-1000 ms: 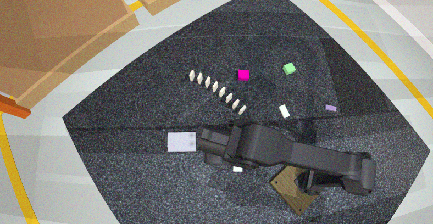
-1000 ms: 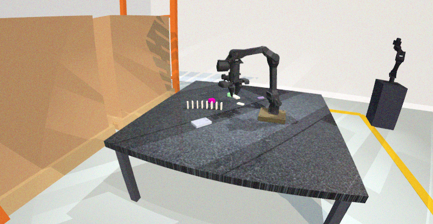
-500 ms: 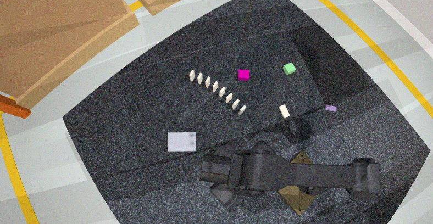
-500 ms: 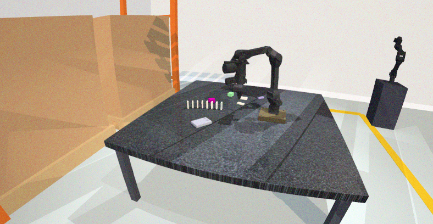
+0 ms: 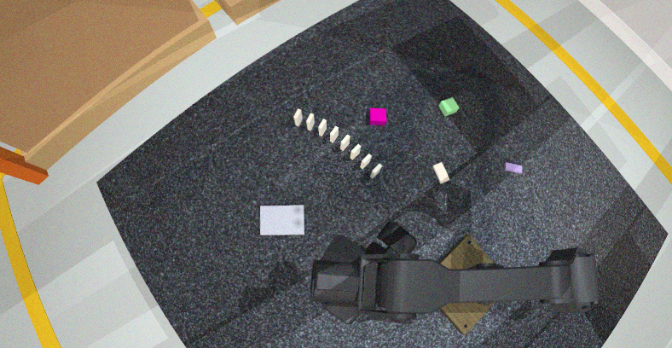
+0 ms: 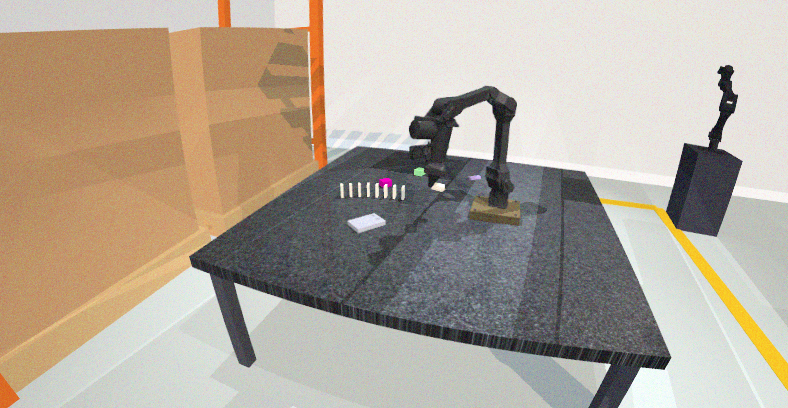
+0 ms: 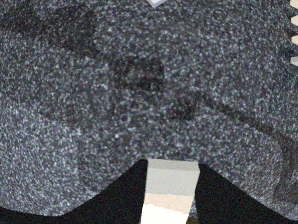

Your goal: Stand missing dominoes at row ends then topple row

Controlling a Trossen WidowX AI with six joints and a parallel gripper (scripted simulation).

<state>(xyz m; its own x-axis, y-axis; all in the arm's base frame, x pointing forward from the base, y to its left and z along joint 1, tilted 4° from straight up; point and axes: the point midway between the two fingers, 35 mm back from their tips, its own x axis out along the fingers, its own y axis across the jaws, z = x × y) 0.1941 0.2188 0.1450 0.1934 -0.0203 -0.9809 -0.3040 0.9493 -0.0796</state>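
Observation:
Several cream dominoes stand upright in a slightly curved row; the left end domino (image 5: 298, 117) (image 6: 341, 190) and the right end domino (image 5: 376, 171) (image 6: 403, 192) both stand. Part of the row shows at the right edge of the wrist view. Another cream domino (image 5: 441, 172) (image 6: 438, 186) lies flat on the table, right of the row. My gripper (image 7: 171, 169) is shut on a cream domino (image 7: 171, 183), which hangs between the fingertips above the table. The arm hides the held domino in the top and exterior views. The gripper is well clear of the row.
A magenta cube (image 5: 378, 117) (image 6: 385, 182) is behind the row. A green block (image 5: 448, 107) (image 6: 419, 171) and a small purple block (image 5: 513, 167) (image 6: 474, 177) are farther right. A flat white box (image 5: 280, 219) (image 6: 366, 222) lies in front of the row. The arm's wooden base (image 5: 465, 319) (image 6: 494, 214) is at the right.

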